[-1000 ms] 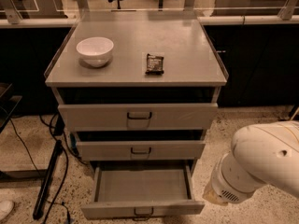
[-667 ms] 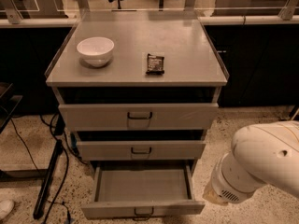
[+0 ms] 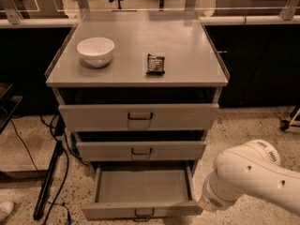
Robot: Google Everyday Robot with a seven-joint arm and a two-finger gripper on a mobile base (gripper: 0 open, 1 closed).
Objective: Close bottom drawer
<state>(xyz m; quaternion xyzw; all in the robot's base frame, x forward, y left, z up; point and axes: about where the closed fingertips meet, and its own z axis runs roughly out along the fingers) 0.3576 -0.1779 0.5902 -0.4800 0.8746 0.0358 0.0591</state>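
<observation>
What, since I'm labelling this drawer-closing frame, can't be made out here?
Gripper: all but its tan tip out of sight in the camera view, behind the bulky white robot arm or below the bottom edge.
Slim grey metal bottom drawer: tray's rear shadowed under the middle grey drawer.
Small dark packet: print too small to read.

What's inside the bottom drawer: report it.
Bottom drawer: open, visible tray bare; its back is hidden under the middle drawer. Claw mostly out of view, past the white arm at right.

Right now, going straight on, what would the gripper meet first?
Cannot tell: the gripper is barely in view. Only the white arm and a bit of the tan gripper show at lower right, the arm's end beside the right front corner of the open bottom drawer, probably the nearest thing.
</observation>
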